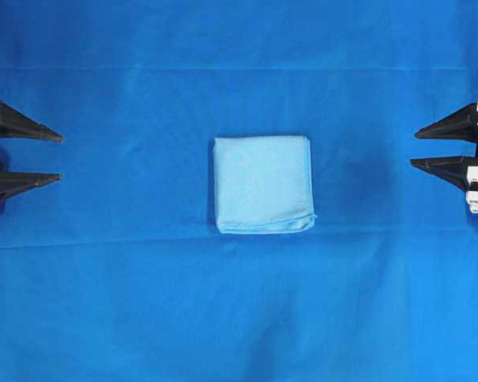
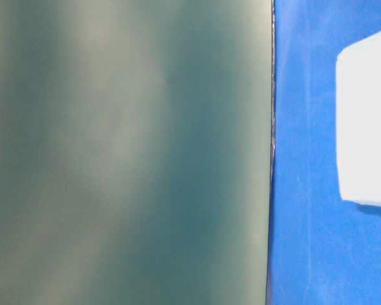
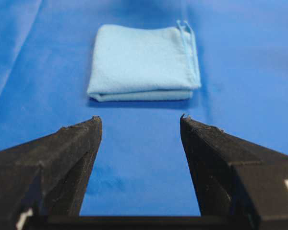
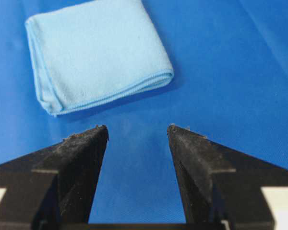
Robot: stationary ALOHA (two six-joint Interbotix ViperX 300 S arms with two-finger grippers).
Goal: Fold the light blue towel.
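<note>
Left gripper (image 1: pixel 61 157): at the left edge of the overhead view, jaws spread wide with nothing between them, tips pointing toward the middle
Right gripper (image 1: pixel 413 148): at the right edge of the overhead view, jaws likewise wide apart and empty, tips pointing inward
Fingers: black and tapered; in the left wrist view one (image 3: pixel 81 143) stands on each side of bare sheet
Towel (image 1: pixel 263 184): lies folded into a thick, roughly square pad in the middle of the sheet, well apart from both grippers
Towel layers: stacked edges show along the side nearest the left wrist camera (image 3: pixel 144 62); the right wrist view (image 4: pixel 96 55) shows a rounded fold on its near right side and the hemmed edges on its left
Sheet (image 1: pixel 239 318): deep blue, covers the whole work surface, faint creases across it
Table-level view: mostly blocked by a blurred grey-green surface (image 2: pixel 127 152); the towel shows washed out at the right edge
</note>
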